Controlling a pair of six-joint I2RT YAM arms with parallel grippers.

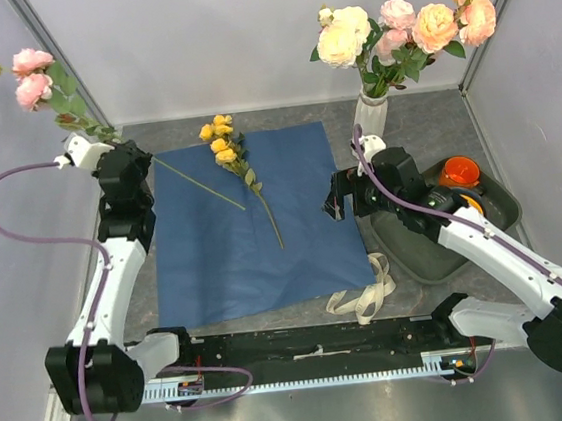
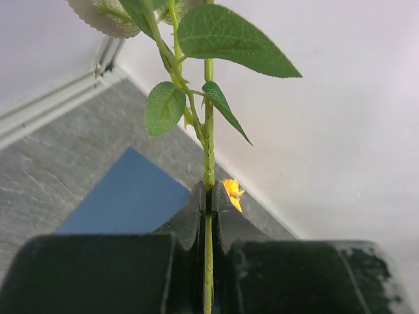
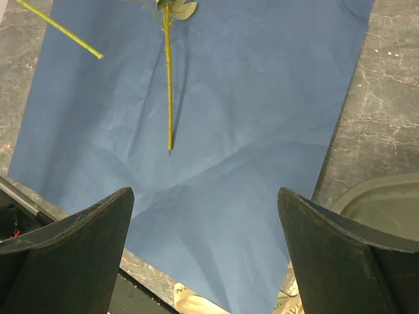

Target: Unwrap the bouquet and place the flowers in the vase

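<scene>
Left wrist view is showing the left gripper (image 2: 208, 191) pinching a rose stem (image 2: 208, 140). The right gripper (image 3: 204, 193) is hovering, spread wide, over blue paper (image 3: 249, 98) where a yellow rose (image 1: 224, 148) is lying, near the vase (image 1: 372, 117).

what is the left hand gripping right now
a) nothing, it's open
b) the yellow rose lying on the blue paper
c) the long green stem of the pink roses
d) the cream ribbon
C: the left hand is shut on the long green stem of the pink artificial roses, while the yellow artificial rose lies on the large blue paper sheet.
</scene>
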